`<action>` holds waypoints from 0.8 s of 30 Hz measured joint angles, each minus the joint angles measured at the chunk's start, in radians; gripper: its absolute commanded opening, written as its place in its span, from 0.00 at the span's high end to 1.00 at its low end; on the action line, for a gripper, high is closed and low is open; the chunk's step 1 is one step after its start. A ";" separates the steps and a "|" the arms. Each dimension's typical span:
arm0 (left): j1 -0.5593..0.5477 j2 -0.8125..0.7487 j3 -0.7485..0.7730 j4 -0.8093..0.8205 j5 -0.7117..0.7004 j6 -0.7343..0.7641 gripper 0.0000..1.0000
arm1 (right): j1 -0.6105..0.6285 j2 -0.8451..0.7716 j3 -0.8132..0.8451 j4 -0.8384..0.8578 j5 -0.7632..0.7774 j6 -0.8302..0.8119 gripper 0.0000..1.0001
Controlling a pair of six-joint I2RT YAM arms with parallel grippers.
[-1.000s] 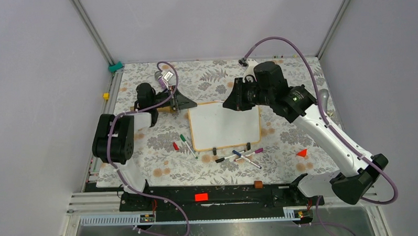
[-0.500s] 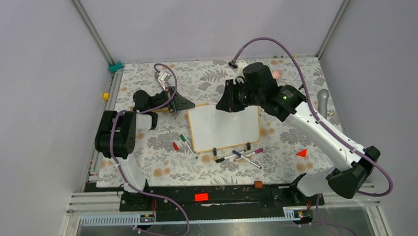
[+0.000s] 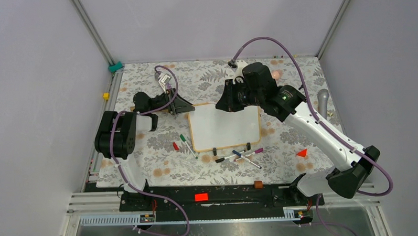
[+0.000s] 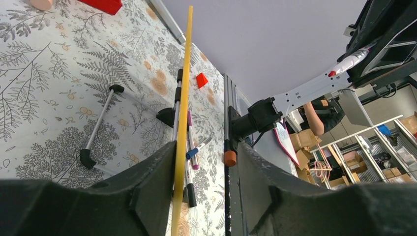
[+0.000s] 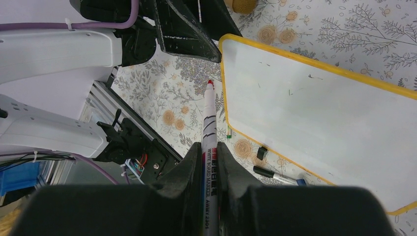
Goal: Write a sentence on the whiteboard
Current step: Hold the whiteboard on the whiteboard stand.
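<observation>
L tool (image 4: 205, 157) had just loosened, jaws now apart astride far-left edge of board (image 3: 225, 127), blank, lying mid-bench (image 3: 205, 76); R tool (image 5: 207, 152) stayed clamped on marker (image 5: 208, 113) nearby, so prob. writing next.

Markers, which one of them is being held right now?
The red-tipped marker, pinched in the right gripper near the whiteboard's edge. The green-capped marker and the crossed markers lie loose on the table.

Floral tablecloth (image 3: 205, 81), crossed loose markers (image 3: 245, 156), green marker (image 3: 187, 144), red cap (image 3: 176, 146), red wedge (image 3: 302, 153), brown block (image 3: 258, 184)
</observation>
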 measured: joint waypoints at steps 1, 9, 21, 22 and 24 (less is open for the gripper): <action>0.000 0.000 0.000 0.001 -0.003 0.000 0.59 | 0.000 0.000 0.000 0.000 0.000 0.000 1.00; 0.000 -0.004 -0.034 0.001 -0.080 0.013 0.67 | 0.000 0.000 0.000 0.000 0.000 -0.006 1.00; 0.000 -0.006 -0.058 -0.003 -0.119 0.033 0.68 | 0.000 0.000 0.000 0.005 0.000 -0.010 1.00; 0.000 -0.006 -0.058 -0.003 -0.121 0.033 0.72 | 0.000 0.000 0.000 0.006 0.000 -0.010 1.00; 0.000 -0.006 -0.057 -0.004 -0.124 0.033 0.82 | 0.002 0.000 0.000 0.007 0.002 -0.011 1.00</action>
